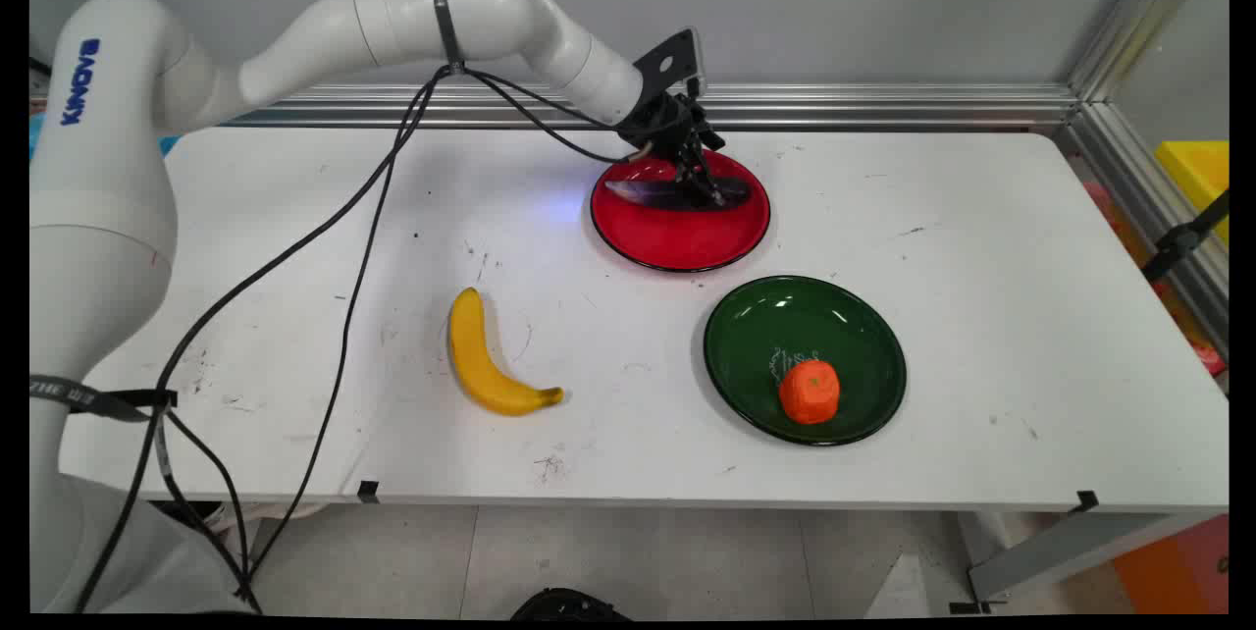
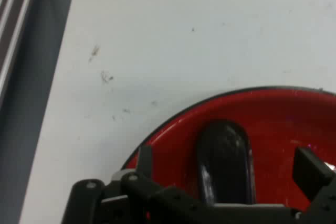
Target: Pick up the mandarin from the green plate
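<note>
A dark purple eggplant (image 1: 643, 190) lies across the far part of a red plate (image 1: 677, 242) at the table's back middle. My gripper (image 1: 703, 184) is lowered onto it near its right end. In the hand view the eggplant (image 2: 226, 148) runs up between the two fingers, and the gripper (image 2: 226, 165) stands open, one fingertip (image 2: 143, 157) on its left and the other on its right, both just above the red plate (image 2: 283, 111). The fingers are apart from the eggplant's sides.
A yellow banana (image 1: 483, 360) lies on the table at the front left of centre. A green plate (image 1: 844, 326) at the front right holds an orange (image 1: 810, 392). An aluminium rail (image 1: 883, 105) runs along the table's back edge.
</note>
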`<state>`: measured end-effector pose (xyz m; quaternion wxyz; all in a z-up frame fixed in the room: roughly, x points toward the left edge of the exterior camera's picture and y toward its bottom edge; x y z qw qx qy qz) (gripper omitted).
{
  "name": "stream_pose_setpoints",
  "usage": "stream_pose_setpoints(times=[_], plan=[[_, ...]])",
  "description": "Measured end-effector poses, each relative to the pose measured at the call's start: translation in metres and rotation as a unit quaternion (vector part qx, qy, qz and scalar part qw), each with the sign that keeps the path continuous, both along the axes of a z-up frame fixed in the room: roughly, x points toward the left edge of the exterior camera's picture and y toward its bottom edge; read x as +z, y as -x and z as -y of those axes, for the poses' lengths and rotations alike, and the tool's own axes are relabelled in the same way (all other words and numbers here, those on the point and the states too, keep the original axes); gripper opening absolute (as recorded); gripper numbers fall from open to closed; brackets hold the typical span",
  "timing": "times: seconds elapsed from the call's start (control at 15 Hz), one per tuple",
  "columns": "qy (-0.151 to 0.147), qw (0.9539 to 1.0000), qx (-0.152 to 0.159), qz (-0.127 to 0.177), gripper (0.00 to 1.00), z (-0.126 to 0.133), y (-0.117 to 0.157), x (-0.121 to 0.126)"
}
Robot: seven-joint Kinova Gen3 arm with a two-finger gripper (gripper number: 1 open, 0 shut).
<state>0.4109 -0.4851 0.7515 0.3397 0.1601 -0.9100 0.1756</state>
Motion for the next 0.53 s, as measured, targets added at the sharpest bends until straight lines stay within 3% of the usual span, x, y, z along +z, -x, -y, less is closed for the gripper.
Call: stream_pose_setpoints(times=[0.53], plan=[[0.0,0.9996,-0.005,-0.027,1.0,-0.026,0.001,0.051]])
